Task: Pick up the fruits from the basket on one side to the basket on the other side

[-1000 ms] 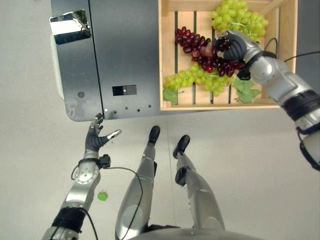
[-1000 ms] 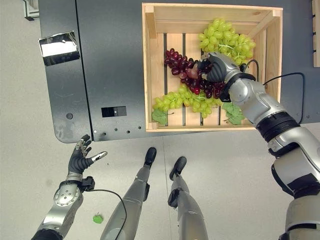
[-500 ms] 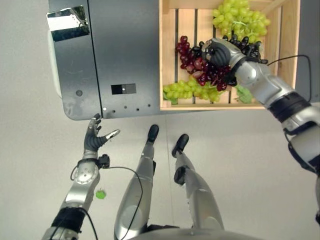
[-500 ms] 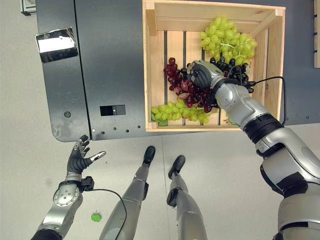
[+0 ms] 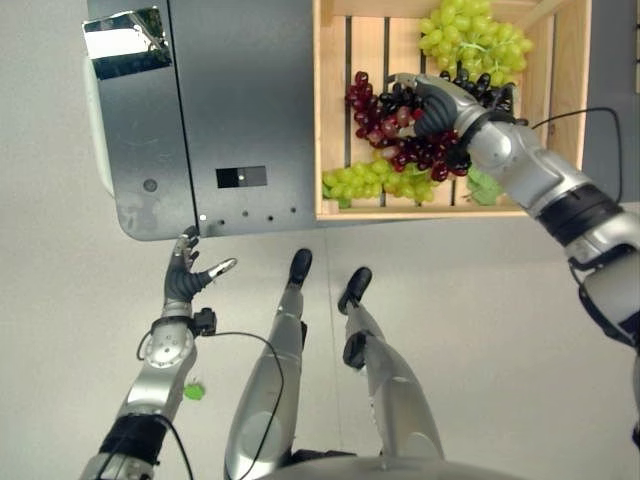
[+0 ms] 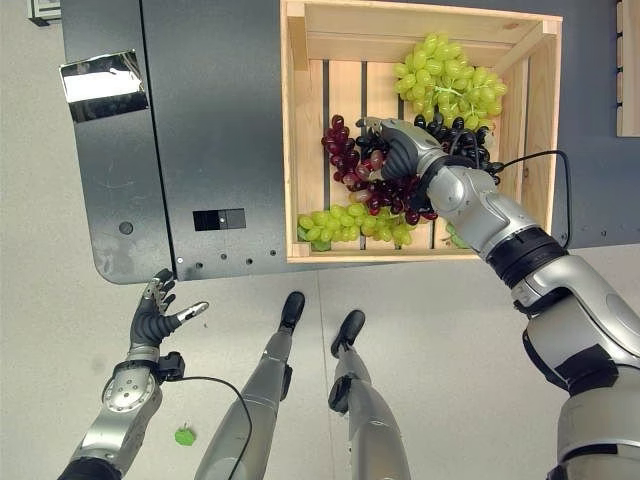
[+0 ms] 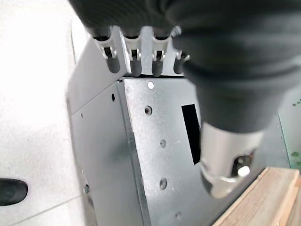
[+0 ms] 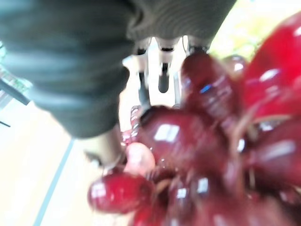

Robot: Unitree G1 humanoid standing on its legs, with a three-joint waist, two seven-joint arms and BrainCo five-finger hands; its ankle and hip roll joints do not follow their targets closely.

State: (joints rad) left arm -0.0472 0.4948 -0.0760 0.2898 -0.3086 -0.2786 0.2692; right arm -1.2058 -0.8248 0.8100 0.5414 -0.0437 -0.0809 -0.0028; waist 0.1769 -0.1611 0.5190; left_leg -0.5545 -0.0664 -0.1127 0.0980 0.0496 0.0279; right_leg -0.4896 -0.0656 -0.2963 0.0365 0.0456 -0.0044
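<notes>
A wooden crate [image 6: 291, 150] stands on the dark table [image 5: 250, 100]. It holds a green grape bunch [image 6: 445, 75] at the far side, a second green bunch [image 6: 345, 222] along the near wall, a red bunch [image 6: 345, 160] in the middle and some black grapes [image 6: 470, 140]. My right hand [image 6: 405, 150] lies on the red bunch with fingers mostly spread over it; red grapes [image 8: 197, 155] press against its palm. My left hand [image 5: 185, 278] hangs open over the floor just before the table's near edge, its fingers [image 7: 134, 59] straight and holding nothing.
A shiny silver plate [image 5: 122, 30] lies at the table's far left. A small green scrap [image 5: 193, 391] lies on the floor by my left arm. A strip of another wooden crate [image 6: 629, 70] shows at the right edge.
My right hand has slid left across the red bunch and opened over it, uncovering black grapes behind its wrist. The left hand has stayed put. The view has shifted slightly.
</notes>
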